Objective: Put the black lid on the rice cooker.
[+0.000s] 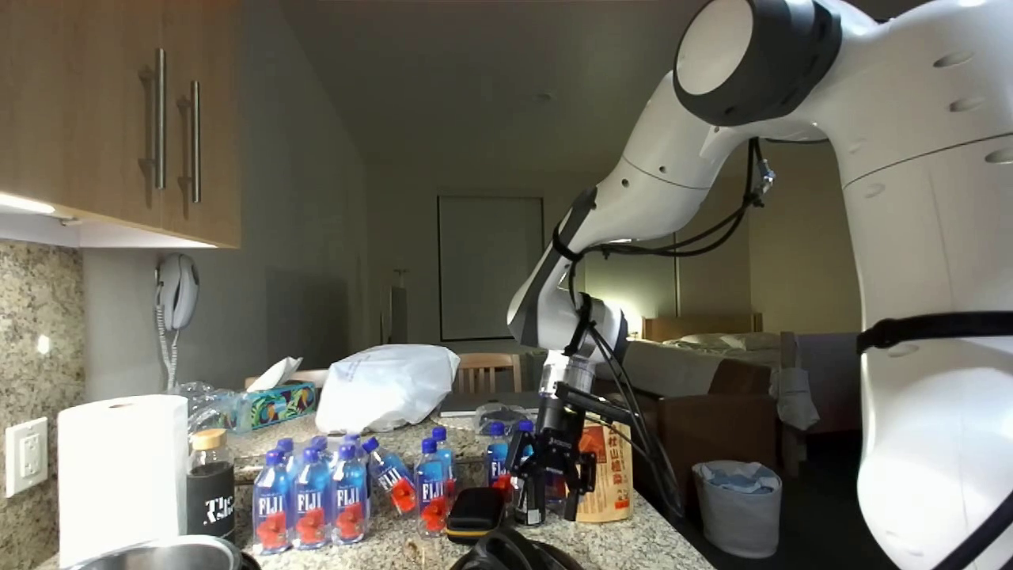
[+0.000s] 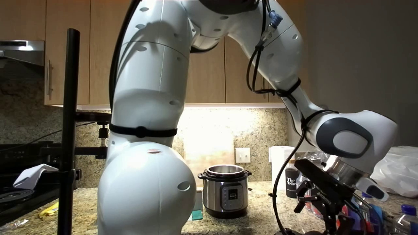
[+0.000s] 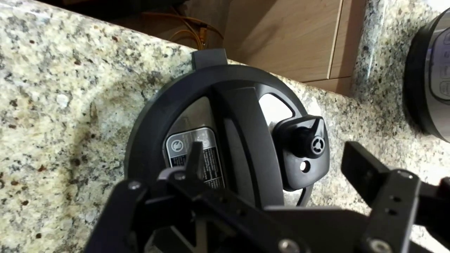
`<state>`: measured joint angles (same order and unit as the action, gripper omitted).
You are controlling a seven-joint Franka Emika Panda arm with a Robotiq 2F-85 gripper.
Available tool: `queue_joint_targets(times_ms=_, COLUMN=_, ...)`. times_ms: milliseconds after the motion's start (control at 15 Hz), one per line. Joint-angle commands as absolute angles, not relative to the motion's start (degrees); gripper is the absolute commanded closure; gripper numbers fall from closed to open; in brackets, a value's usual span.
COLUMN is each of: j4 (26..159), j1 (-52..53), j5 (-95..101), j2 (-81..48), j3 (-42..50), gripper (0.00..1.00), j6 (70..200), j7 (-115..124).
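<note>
The black lid (image 3: 255,140) lies on the granite counter near its edge in the wrist view, with a raised handle bar, a steam valve and a label. Its top shows at the bottom of an exterior view (image 1: 514,552). My gripper (image 3: 274,154) is open and empty above the lid. One finger is over the label, the other over counter beyond the valve; the handle lies between them, apart from both. The gripper points down in both exterior views (image 1: 556,503) (image 2: 321,218). The rice cooker (image 2: 225,195) stands lidless against the back wall; it also shows in the wrist view (image 3: 434,84).
Several water bottles (image 1: 310,507) and a black case (image 1: 475,511) stand near the gripper. A paper bag (image 1: 609,475) is behind it. A paper towel roll (image 1: 123,475) and a dark bottle (image 2: 291,182) are near the cooker. The counter edge (image 3: 140,37) runs beside the lid.
</note>
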<state>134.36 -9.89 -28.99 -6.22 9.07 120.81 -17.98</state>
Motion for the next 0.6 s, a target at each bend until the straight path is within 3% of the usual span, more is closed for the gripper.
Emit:
queue_joint_targets(times_ms=0, j4=134.3, j1=-10.3, j5=-28.9, j2=-6.2, j3=8.7, gripper=0.00, j6=120.7, j7=-17.9)
queue_joint_targets(times_ms=533, j4=123.0, j1=-12.0, j5=-24.7, j2=-16.5, j3=7.8, gripper=0.00, j6=108.3, j7=-28.1)
